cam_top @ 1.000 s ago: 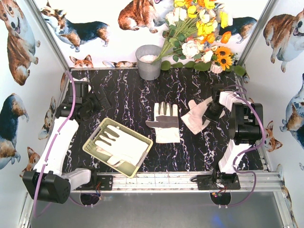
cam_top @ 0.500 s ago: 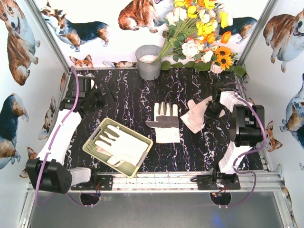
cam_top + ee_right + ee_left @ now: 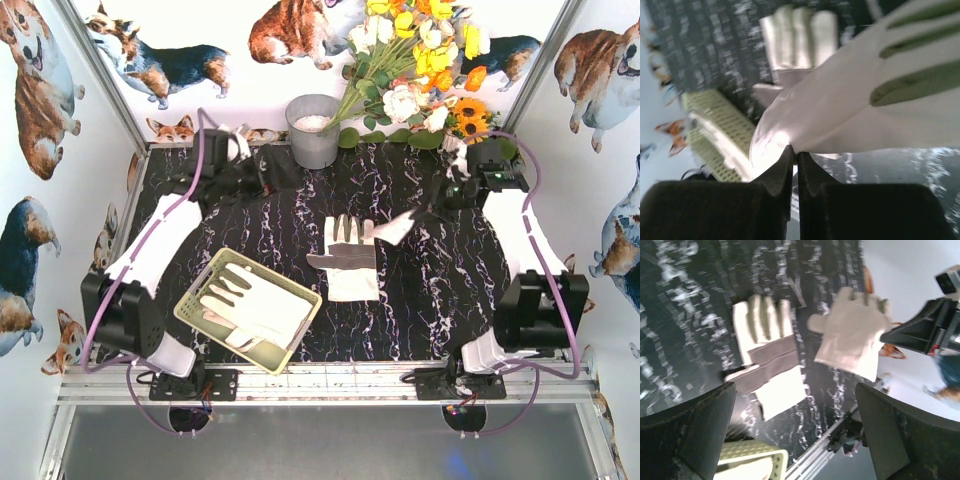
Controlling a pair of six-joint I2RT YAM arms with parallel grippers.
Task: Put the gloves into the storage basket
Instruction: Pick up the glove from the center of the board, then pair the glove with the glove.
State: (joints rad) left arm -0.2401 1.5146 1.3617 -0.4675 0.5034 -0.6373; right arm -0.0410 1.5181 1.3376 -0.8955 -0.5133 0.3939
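Glove (image 3: 840, 110) in right claw (image 3: 794, 152), pinched edge hidden, far end off-frame.

1 flat glove (image 3: 348, 262); 1 lifted glove (image 3: 394, 229); 1 basket (image 3: 203, 279), contents uncountable; 1 bucket (image 3: 313, 140).

Grey metal bucket (image 3: 313, 130), flower bouquet (image 3: 420, 60) beside it, black marbled tabletop (image 3: 280, 210), corgi-print walls (image 3: 40, 120)

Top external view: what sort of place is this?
Most likely a staged lab robot cell: corgi-print walls box in a marble-patterned table, an aluminium rail runs along its near edge, and the flower bouquet looks like set dressing.
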